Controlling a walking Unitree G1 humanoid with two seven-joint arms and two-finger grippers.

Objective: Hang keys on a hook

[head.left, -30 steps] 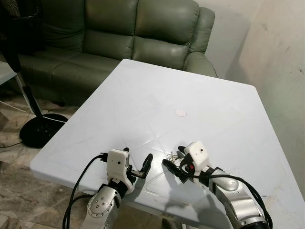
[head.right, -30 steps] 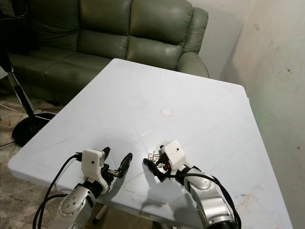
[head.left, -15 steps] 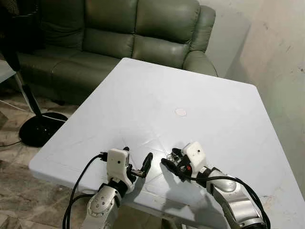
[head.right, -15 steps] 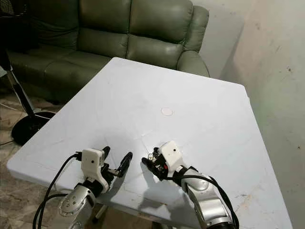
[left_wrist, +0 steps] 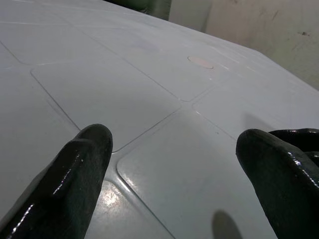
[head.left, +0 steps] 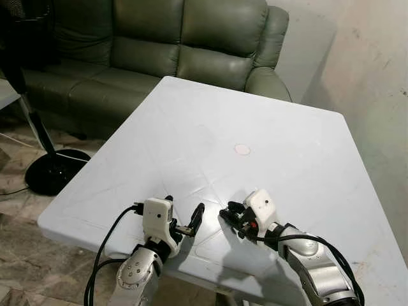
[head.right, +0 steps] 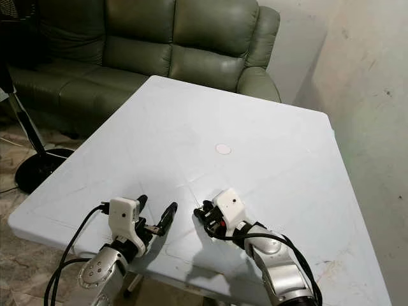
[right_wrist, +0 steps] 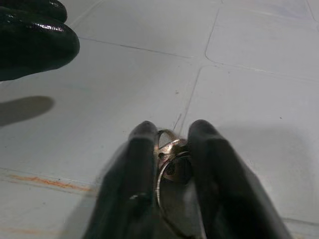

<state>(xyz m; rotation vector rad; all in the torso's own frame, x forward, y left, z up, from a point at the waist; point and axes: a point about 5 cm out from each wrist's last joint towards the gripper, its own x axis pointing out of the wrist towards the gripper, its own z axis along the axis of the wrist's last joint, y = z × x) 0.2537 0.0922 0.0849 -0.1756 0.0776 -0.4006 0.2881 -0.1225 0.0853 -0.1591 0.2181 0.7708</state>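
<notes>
Right claw [right_wrist: 169, 149] is clenched on the keys [right_wrist: 168, 155], metal ring pinched between both fingers, low over the near part of the white worktop [head.left: 255, 127]. Left claw [head.left: 185, 220] is released, fingers spread, hovering just beside it above the worktop.

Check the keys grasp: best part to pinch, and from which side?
The ring. The right gripper is already shut on the keys there, its fingers straddling the ring low over the white table. Coming along the tabletop probably suits such a flat bunch.
</notes>
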